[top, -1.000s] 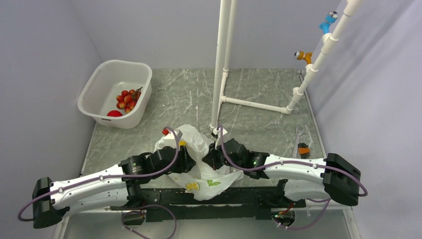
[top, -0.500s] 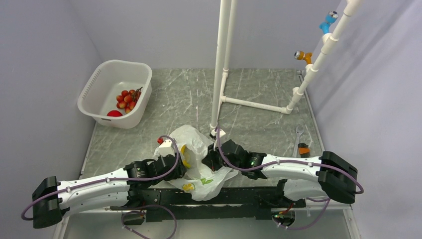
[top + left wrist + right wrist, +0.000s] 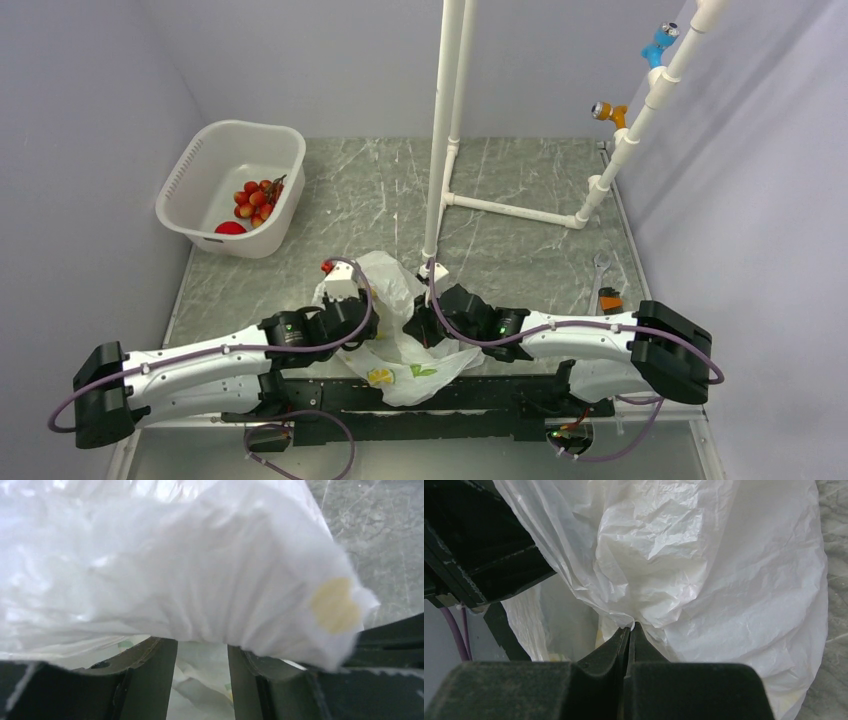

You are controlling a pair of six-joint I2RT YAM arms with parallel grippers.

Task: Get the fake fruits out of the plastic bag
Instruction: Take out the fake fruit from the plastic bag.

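Lost sight of the banana at the bag mouth since half a second ago; left arm nudged farther in. Left jaws released, spread under a draped fold of the plastic bag [image 3: 395, 285]. Right jaws clenched on a crease of it, near edge of the surface [image 3: 520, 180]. Over in the white tub [image 3: 200, 150], far left: red ball cluster [image 3: 256, 198], larger red fruit [image 3: 230, 228].

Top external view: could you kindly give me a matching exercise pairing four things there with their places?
1. red ball cluster
2. plastic bag
3. blue clip
4. silver wrench

A. on the slanted pipe
B. in the white tub
C. at the table's right edge
D. pinched by the right tool

Pairs: 1-B, 2-D, 3-A, 4-C.
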